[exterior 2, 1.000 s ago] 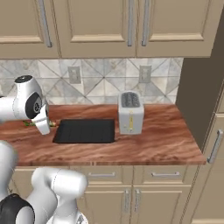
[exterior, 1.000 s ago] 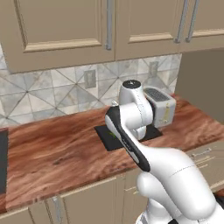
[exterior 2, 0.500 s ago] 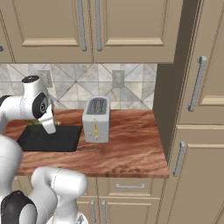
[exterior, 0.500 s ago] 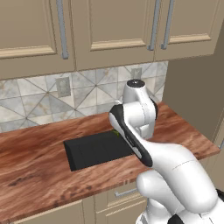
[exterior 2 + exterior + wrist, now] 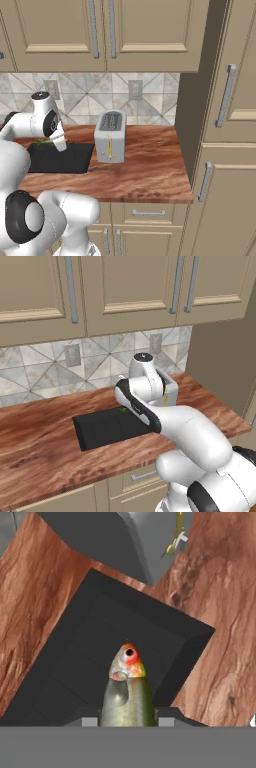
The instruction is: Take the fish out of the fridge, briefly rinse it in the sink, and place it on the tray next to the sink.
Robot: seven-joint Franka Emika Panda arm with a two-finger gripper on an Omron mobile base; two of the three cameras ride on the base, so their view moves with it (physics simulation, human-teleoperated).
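**Fish held over the tray, ready to set down**

The fish (image 5: 126, 693) sits between the gripper's (image 5: 125, 722) two fingers, which are clamped on its body, so its head with the red-ringed eye pokes out toward 12 o'clock in the hand view. It hangs above the tray (image 5: 75, 662), not touching the floor as far as I can judge; the head lies over the tray's inner area, well away from the corner that points to 3 o'clock. In the right base view a sliver of green shows at the gripper (image 5: 50, 142), just over the tray's (image 5: 75, 160) far edge.

Holding the fish lengthwise along the fingers keeps its slim, tapered body from swinging, and it lets the gripper lower it flat onto the tray floor. The low walls should stop it sliding off once released.

The tray lies on the wooden counter (image 5: 40, 441). In the left base view the tray (image 5: 100, 431) is at the middle, with the arm's wrist covering its 3 o'clock end. A toaster (image 5: 111, 136) stands just beside the tray at 3 o'clock in the right base view; in the hand view its grey body (image 5: 115, 537) sits at 12 o'clock, near the tray's far wall.

The task looks near its last step: lower and let go. The toaster's closeness is the main thing to mind, since the wrist has little room on that side.
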